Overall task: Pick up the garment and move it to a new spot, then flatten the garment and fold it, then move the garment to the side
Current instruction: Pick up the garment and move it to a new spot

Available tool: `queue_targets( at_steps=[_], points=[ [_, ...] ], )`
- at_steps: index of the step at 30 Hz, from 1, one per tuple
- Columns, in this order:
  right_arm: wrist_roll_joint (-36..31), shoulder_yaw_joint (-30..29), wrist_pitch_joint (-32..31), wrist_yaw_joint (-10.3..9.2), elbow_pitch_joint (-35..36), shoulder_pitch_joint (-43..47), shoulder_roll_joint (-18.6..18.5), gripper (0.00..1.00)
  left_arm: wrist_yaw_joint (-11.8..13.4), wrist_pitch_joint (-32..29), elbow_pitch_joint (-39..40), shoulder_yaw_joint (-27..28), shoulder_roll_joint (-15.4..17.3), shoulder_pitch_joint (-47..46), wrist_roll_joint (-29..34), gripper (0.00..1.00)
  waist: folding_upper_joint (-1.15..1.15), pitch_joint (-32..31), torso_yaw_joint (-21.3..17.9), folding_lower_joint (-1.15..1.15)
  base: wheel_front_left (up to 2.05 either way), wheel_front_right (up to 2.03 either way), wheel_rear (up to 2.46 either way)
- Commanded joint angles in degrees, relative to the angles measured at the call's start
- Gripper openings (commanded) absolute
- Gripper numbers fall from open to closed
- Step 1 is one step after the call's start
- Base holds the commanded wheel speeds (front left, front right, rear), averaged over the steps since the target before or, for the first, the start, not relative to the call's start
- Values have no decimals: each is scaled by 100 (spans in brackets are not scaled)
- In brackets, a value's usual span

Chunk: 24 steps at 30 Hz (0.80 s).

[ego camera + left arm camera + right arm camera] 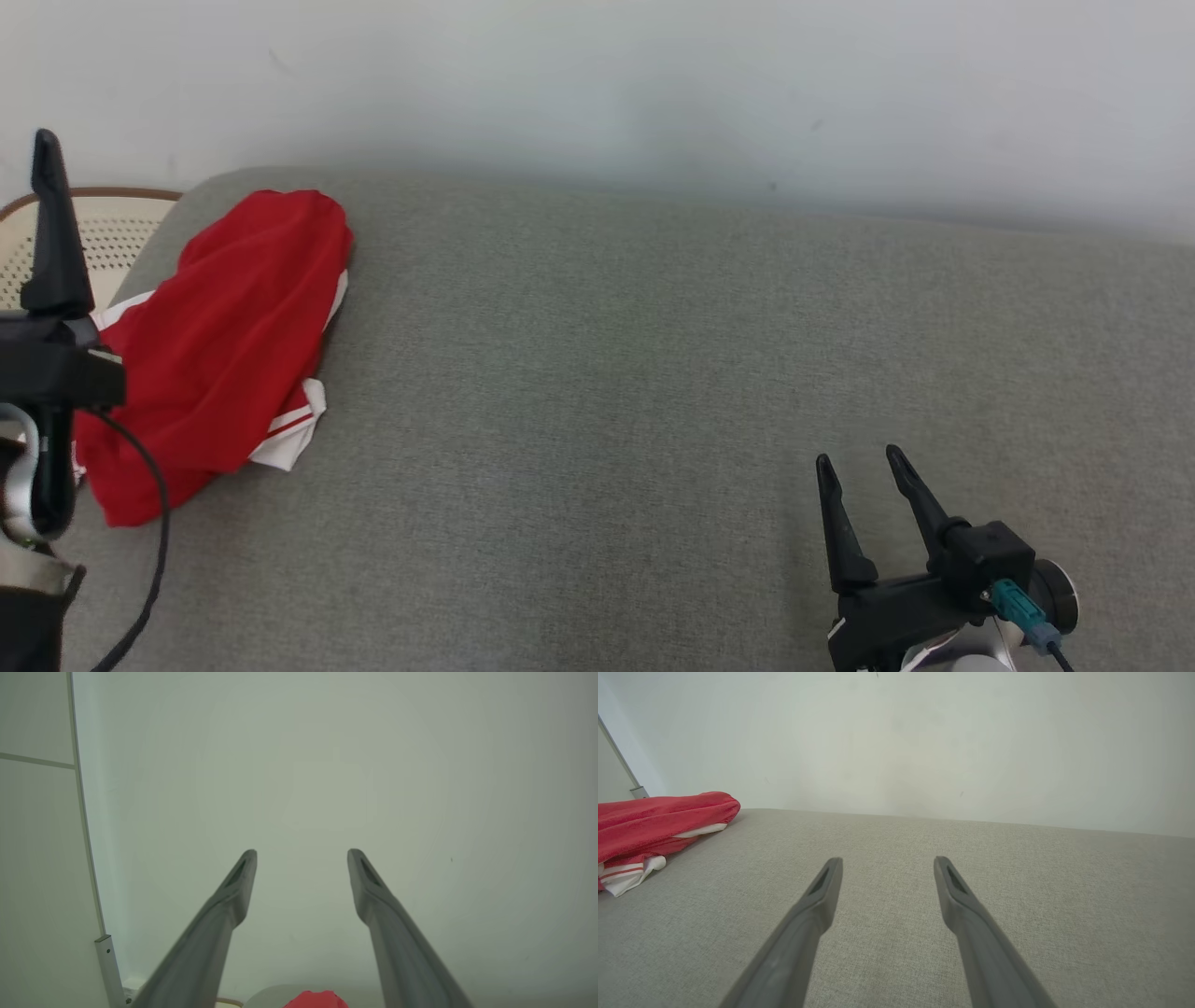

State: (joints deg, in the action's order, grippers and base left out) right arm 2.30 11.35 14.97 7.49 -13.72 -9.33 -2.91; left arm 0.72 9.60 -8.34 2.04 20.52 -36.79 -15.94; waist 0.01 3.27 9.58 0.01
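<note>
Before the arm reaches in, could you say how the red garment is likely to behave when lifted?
The crumpled red garment with white trim will probably sag limply, since it lies in soft folds. It looks thin, so likely light. Pushed, it may bunch on the grey woven surface.

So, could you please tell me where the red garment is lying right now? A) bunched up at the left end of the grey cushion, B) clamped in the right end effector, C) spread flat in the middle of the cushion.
A: the red garment lies crumpled at the left end of the grey cushion, while the left end effector and the right end effector are both open and empty.
</note>
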Motion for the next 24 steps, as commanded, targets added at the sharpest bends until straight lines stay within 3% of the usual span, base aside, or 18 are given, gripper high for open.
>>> queue_targets(
  at_steps=[1, 15, 24],
  points=[
    [-16, 17, 24, 0, 24, -91, -10, 100, -25, -37, -99, 24, 63, -106, -59, 100, -1, 288, -363, -1, 0, 0, 0],
    [-27, 3, 23, 0, 121, -337, -30, 100, -368, -455, -2000, 47, 482, -954, -351, 100, -1, 752, -1142, -1, 0, 0, 0],
    [-22, -49, 23, 0, 213, -413, -36, 100, -503, -587, -3188, -44, 752, -1174, -356, 100, -1, 969, -1352, -1, 0, 0, 0]
  ],
)
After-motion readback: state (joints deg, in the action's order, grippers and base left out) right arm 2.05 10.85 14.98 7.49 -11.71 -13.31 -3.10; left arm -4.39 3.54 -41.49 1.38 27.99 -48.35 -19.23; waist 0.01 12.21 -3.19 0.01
